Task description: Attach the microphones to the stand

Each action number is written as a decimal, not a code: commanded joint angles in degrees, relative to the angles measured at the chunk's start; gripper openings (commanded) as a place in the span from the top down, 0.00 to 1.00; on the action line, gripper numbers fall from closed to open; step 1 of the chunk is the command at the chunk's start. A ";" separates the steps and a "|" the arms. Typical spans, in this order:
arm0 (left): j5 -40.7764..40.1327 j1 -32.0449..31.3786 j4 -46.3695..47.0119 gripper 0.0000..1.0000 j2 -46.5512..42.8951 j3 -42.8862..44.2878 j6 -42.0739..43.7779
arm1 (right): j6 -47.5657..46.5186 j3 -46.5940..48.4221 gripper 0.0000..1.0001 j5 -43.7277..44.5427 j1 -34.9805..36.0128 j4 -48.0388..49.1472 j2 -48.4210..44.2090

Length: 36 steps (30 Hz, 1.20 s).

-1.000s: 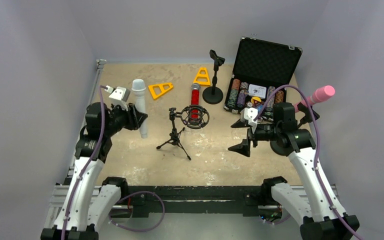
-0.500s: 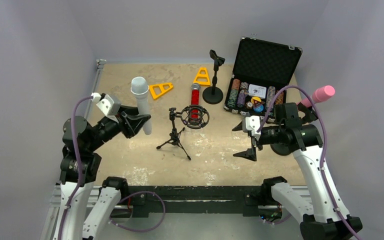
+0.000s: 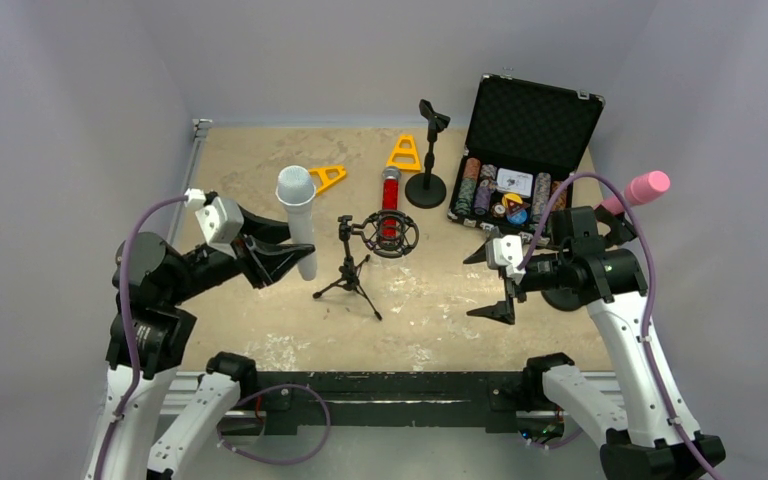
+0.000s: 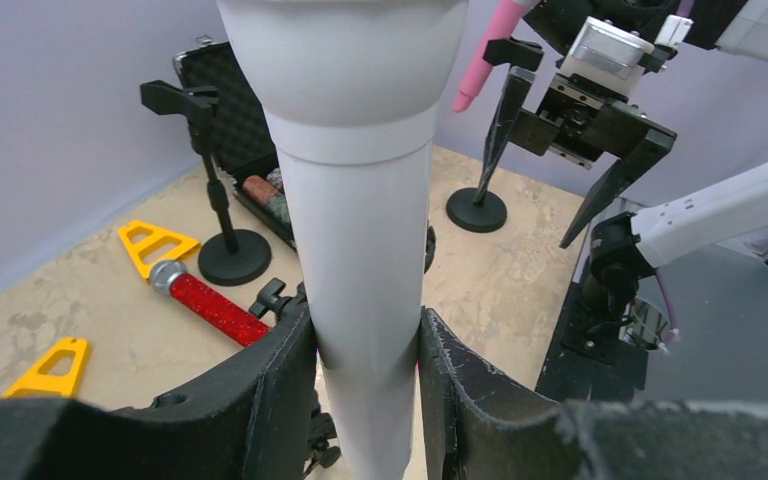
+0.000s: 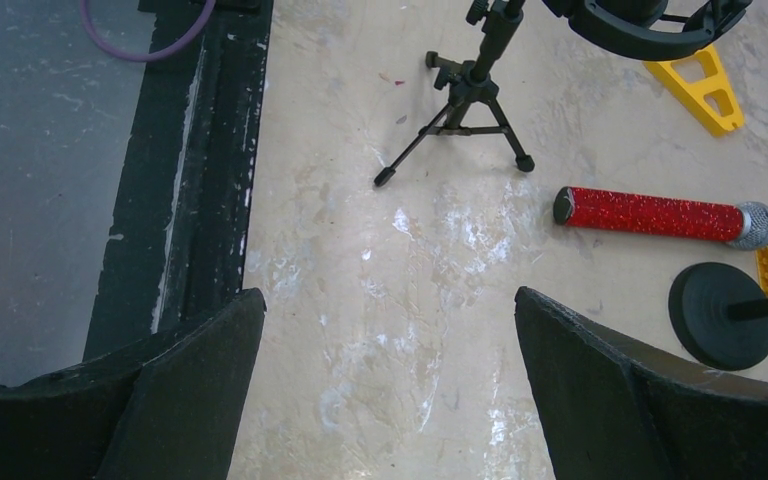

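The white mic (image 4: 360, 200) runs off the left wrist view's top and bottom. The left gripper (image 4: 365, 345) pinches its body; the right gripper (image 5: 388, 300) gapes, empty.

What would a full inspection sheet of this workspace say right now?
Surface: beige table, scuffed with white marks.
Job's things: white microphone held head up; red microphone lying flat; pink microphone appears clipped on a third stand; tripod stand and round-base stand both empty.
Clutter: two yellow triangles; open case of poker chips.
Grippers: left gripper shut on the white microphone; right gripper open, empty.
Cables: a purple cable loops over each arm.
Surroundings: plain pale walls; black rail at the near edge.
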 commanded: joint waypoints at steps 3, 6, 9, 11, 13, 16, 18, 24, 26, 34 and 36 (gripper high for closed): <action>-1.00 -4.94 1.25 1.00 2.04 3.60 1.13 | 0.72 0.81 0.01 -2.30 0.00 1.39 -0.86; -1.57 -7.09 1.18 1.00 3.38 4.52 1.08 | 1.21 0.10 0.01 -2.47 0.03 2.11 -0.94; -2.25 -9.39 1.18 1.00 4.31 5.18 1.12 | 1.58 -0.61 0.01 -2.60 0.02 2.58 -1.19; -2.87 -10.74 1.02 1.00 4.80 5.54 1.38 | 1.99 -1.09 0.01 -2.61 0.00 3.12 -1.54; -3.56 -12.12 0.71 1.00 5.50 6.02 1.66 | 2.35 -1.56 0.01 -2.59 0.04 3.74 -1.80; -5.02 -14.64 0.48 1.00 6.98 6.81 2.14 | 2.92 -2.19 0.01 -2.81 0.00 4.81 -2.08; -6.21 -16.73 0.03 1.00 8.08 7.48 2.76 | 3.23 -2.57 0.01 -3.05 0.04 5.28 -2.22; -9.44 -21.72 -2.16 1.00 10.43 10.04 4.76 | 3.80 -4.55 0.01 -3.13 0.04 6.72 -3.15; -10.14 -23.09 -2.16 1.00 11.53 10.94 4.76 | 4.13 -5.37 0.01 -3.26 0.00 7.66 -3.40; -13.84 -29.49 -4.36 1.00 15.88 14.81 6.88 | 4.92 -7.09 0.01 -3.28 0.00 9.62 -3.92; -14.10 -30.03 -4.23 1.00 16.07 15.12 6.79 | 4.96 -7.69 0.01 -3.59 0.04 10.03 -3.94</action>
